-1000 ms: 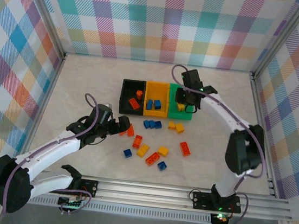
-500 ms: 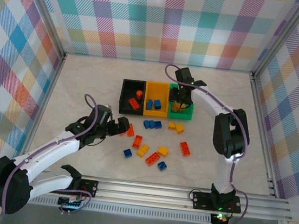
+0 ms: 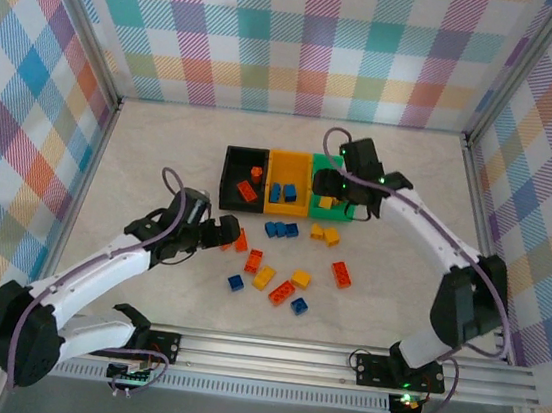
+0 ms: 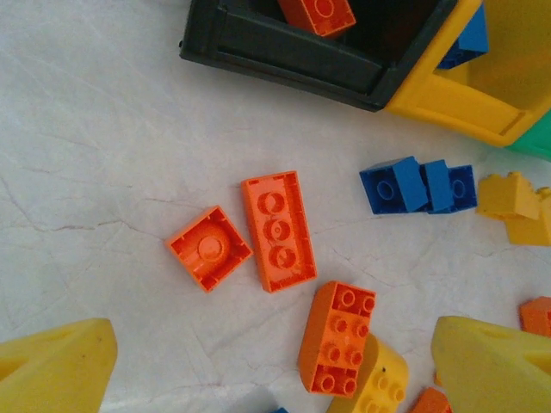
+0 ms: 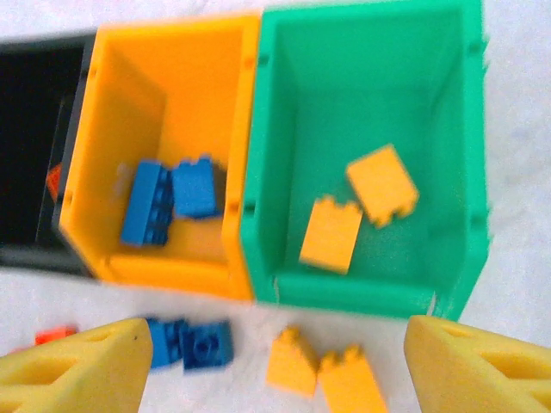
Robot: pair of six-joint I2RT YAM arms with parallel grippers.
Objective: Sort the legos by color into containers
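Yellow bricks (image 5: 381,183) in green bin (image 5: 430,103) under right gripper (image 5: 277,331) (jaws apart)

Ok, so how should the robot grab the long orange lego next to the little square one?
Probably from straight above, pinching the long orange lego across its two long sides: it lies flat and is narrowest that way. Pinch near the end toward the black bin, because the square orange lego crowds one side nearer the other end.
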